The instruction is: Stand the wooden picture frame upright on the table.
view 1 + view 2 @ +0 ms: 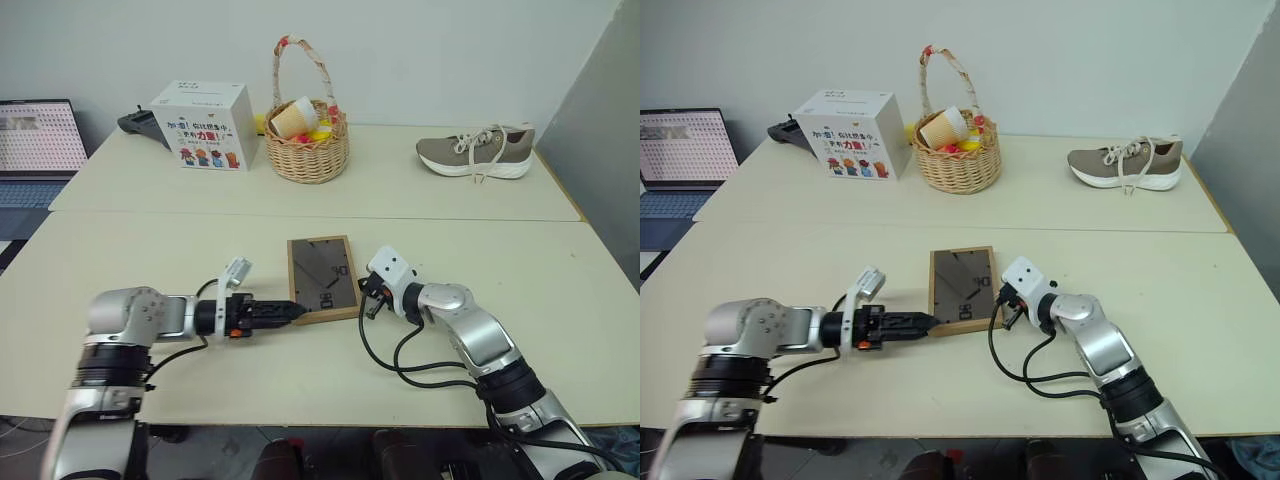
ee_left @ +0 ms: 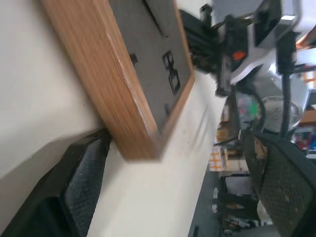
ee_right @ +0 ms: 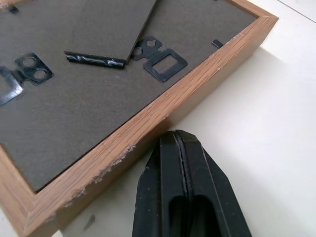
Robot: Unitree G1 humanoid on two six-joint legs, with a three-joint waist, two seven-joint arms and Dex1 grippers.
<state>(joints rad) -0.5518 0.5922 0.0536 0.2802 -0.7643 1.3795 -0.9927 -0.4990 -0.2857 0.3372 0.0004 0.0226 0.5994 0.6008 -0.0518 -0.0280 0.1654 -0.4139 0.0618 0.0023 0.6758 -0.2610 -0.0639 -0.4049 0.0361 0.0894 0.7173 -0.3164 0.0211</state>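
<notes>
The wooden picture frame lies flat on the table, its dark grey-brown back panel and folded stand facing up. My left gripper is open and low at the frame's near-left corner. In the left wrist view the frame's corner sits between its widely spread fingers, one of them right by the wood. My right gripper is shut on nothing. Its tips rest against the frame's right edge, about midway along it.
Across the table's seam stand a white printed box, a wicker basket holding a paper cup, and a grey shoe at the far right. A laptop sits off the table's left. My right arm's cables trail over the table.
</notes>
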